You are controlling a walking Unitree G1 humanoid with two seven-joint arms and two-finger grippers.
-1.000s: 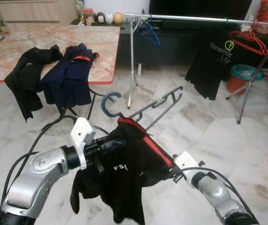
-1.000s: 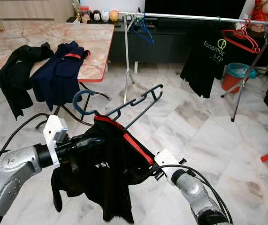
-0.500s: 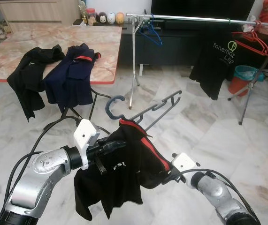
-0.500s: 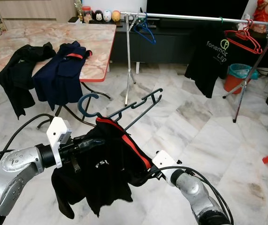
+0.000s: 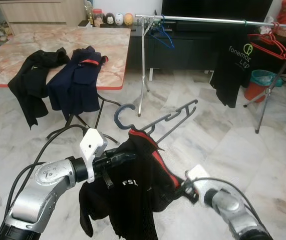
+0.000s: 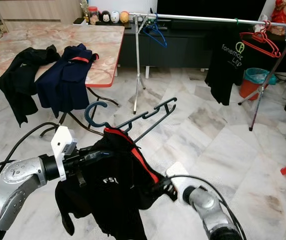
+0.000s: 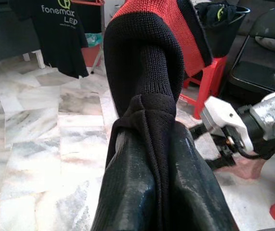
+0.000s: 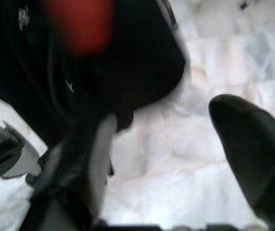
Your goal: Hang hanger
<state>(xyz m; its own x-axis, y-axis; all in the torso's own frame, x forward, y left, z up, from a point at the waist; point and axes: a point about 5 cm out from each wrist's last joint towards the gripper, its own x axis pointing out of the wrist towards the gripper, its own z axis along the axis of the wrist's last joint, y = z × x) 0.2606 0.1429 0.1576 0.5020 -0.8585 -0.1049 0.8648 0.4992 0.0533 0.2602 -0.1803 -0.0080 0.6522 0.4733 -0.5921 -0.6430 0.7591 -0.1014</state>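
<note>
While the robot stands on the marble floor, both arms are raised in front of it with a dark hanger and a black shirt between them. The shirt, with red trim and white letters, is draped over one end of the hanger; the hook and the other end stick out above it, pointing toward the clothes rail. The left gripper reaches in from the left, and its fingers are clenched on the shirt's fabric, which in the left wrist view bunches right at the fingers. The right gripper sits at the shirt's lower right edge; in the right wrist view one finger stands well apart from the other, with floor between them, so these fingers are released, holding nothing. The rail stands well beyond, carrying a blue hanger, a black T-shirt with a printed logo and red hangers. To the left, a desk with a red edge bears a black garment and a navy one hanging over its rim.
</note>
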